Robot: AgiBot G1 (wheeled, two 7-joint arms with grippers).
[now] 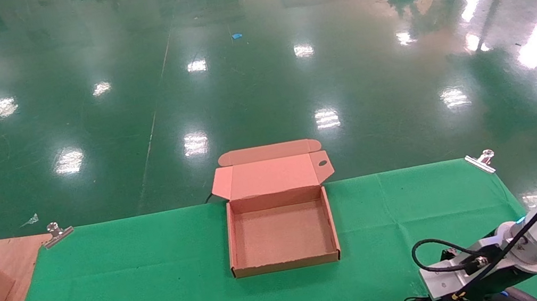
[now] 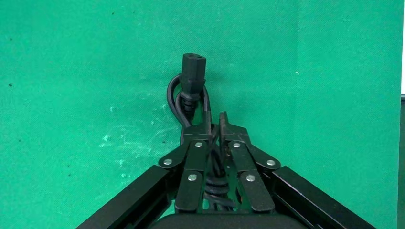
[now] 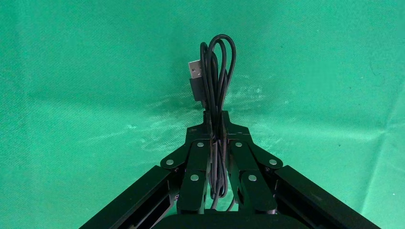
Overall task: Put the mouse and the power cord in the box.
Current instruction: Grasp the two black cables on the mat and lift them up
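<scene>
Left gripper (image 2: 216,128) clamps the power cord (image 2: 191,83); right gripper (image 3: 215,121) pinches the mouse cable (image 3: 216,71) (USB plug ahead), both low over the green cloth (image 1: 157,265).

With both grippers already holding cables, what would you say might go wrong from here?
The left gripper pinches only part of the power cord, so its heavy plug could slide out in transit. The right gripper holds the mouse cable; its loose loops could snag on the box wall.
</scene>
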